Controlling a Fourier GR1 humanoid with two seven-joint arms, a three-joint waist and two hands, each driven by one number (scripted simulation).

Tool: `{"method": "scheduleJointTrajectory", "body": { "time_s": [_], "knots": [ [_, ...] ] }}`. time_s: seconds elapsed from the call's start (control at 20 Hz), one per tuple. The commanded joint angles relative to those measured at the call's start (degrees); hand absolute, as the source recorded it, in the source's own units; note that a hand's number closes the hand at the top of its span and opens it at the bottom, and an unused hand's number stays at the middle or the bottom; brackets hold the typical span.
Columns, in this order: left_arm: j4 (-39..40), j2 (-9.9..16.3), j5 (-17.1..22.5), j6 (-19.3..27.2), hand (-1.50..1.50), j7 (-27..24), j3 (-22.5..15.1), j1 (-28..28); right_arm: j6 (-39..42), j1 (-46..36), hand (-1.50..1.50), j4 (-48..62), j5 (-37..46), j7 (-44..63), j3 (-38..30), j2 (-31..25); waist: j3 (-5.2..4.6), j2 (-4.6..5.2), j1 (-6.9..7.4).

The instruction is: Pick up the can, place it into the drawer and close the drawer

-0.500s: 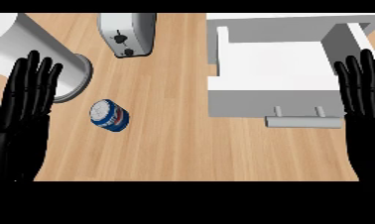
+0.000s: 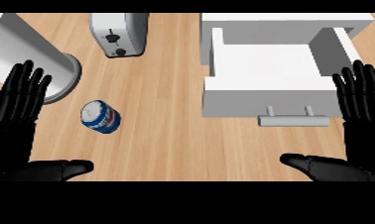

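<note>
Spanning the whole view, a pale wooden worktop (image 2: 176,143), grain running near to far. Far right, a white drawer (image 2: 267,64) pulled open toward the near side, inside bare and white, front panel nearest with a grey bar handle (image 2: 293,117) sticking out over the wood. Behind it, a white cabinet top (image 2: 285,19) along the far edge. Far left, a big grey cylinder (image 2: 33,59) with a rounded base, cut off by the left edge. Far centre-left, a silver toaster (image 2: 118,33) with two dark knobs on its near face. Resting at the left edge, left hand (image 2: 21,101), black, fingers straight and spread, pointing far, thumb (image 2: 51,169) stretched out separately along the near edge. Resting at the right edge, right hand (image 2: 357,101), likewise spread flat, fingers pointing far, just beside the drawer's right wall, thumb (image 2: 322,164) reaching left along the near edge. Holding nothing, either of them. Standing on the wood left of centre, a blue can (image 2: 99,116) with white and red markings, silver top facing up, near the left hand but apart from it, well apart from the drawer.
</note>
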Motion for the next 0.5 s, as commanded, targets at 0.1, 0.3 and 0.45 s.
{"method": "scheduleJointTrajectory", "body": {
  "time_s": [0.1,0.3,0.45],
  "knots": [
    [-9.13,3.16,3.87,-0.86,-1.5,13.03,3.59,4.85,-1.02,6.68,-1.5,-4.97,-0.53,6.71,-2.77,-0.77,-0.31,-0.39,0.0],
    [-8.66,1.54,1.73,0.2,-1.5,15.5,3.08,3.52,2.02,9.45,-1.5,-4.2,-2.88,2.79,-4.67,-0.54,-0.32,-0.22,-0.21],
    [-10.46,1.45,3.7,-3.55,-1.5,12.04,4.94,7.92,4.57,14.0,-1.5,-6.23,-4.97,1.63,-5.34,0.16,-0.34,-0.25,-0.17]
  ]
}}
